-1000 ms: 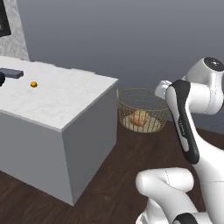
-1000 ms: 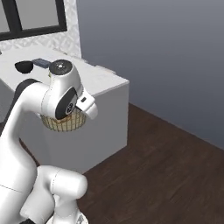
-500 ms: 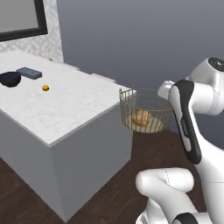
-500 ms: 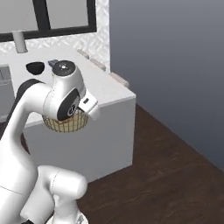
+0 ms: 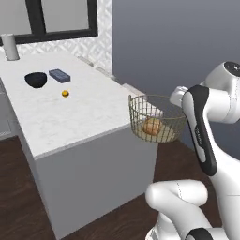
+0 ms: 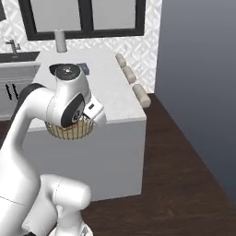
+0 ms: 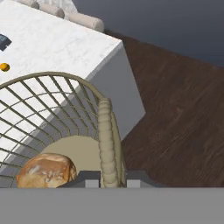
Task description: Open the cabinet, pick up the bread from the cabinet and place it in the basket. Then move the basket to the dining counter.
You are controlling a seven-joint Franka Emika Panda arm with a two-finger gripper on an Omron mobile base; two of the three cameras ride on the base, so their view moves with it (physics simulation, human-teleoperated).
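Dining counter [image 5: 84,117], one basket [image 5: 154,119], one bread [image 5: 151,126]

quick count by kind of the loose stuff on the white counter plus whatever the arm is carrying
bowl: 1
dark block: 1
orange fruit: 1
white cylinder: 1
basket: 1, held by the gripper
bread: 1, inside the basket
total: 6

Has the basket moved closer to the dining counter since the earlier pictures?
Yes. In the left base view the basket, held by the gripper, now overlaps the near corner of the dining counter; at first their edges only met.
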